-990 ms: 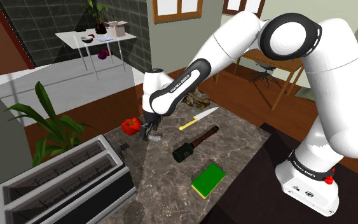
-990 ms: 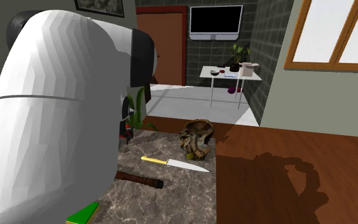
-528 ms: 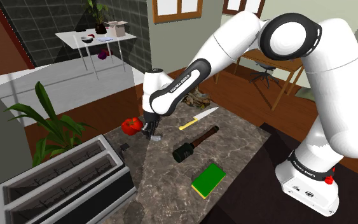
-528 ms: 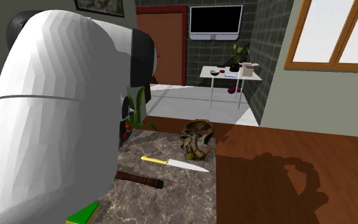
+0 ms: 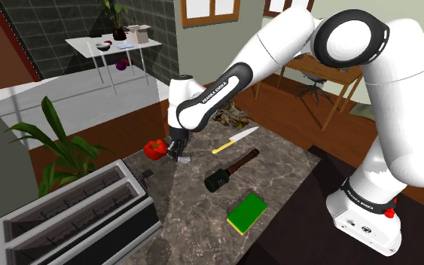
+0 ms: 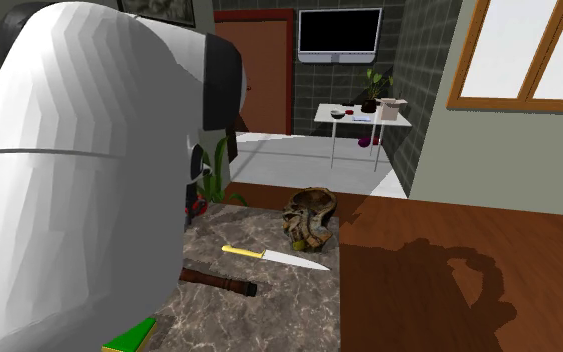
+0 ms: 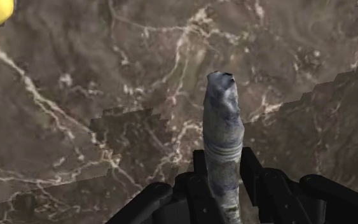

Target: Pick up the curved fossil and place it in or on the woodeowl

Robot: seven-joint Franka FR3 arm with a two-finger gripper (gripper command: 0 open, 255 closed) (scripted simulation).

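In the wrist view a grey, ridged, curved fossil point(image 7: 222, 130) is clasped between my two black fingers and sticks out past their tips over the marble. My gripper point(image 7: 222, 170) is shut on it. The shoulder view has the gripper point(image 5: 177, 153) just above the marble counter, next to a red fruit, with the fossil's point(image 5: 184, 159) grey end showing below it. The carved brown wooden owl vessel point(image 5: 231, 117) stands at the counter's far edge behind the arm, and the second exterior view has that vessel point(image 6: 309, 220) beyond the knife.
On the marble counter point(image 5: 278, 169) lie a red fruit point(image 5: 155, 147), a yellow-handled knife point(image 5: 235, 139), a dark bottle-shaped thing point(image 5: 231, 169) and a green sponge point(image 5: 247, 212). A grey toaster point(image 5: 74, 218) and a leafy plant point(image 5: 59, 143) are at the shoulder view's left.
The fingers have shut on the fossil. The hand has since risen slightly off the counter with it, and the upper arm has shifted up.
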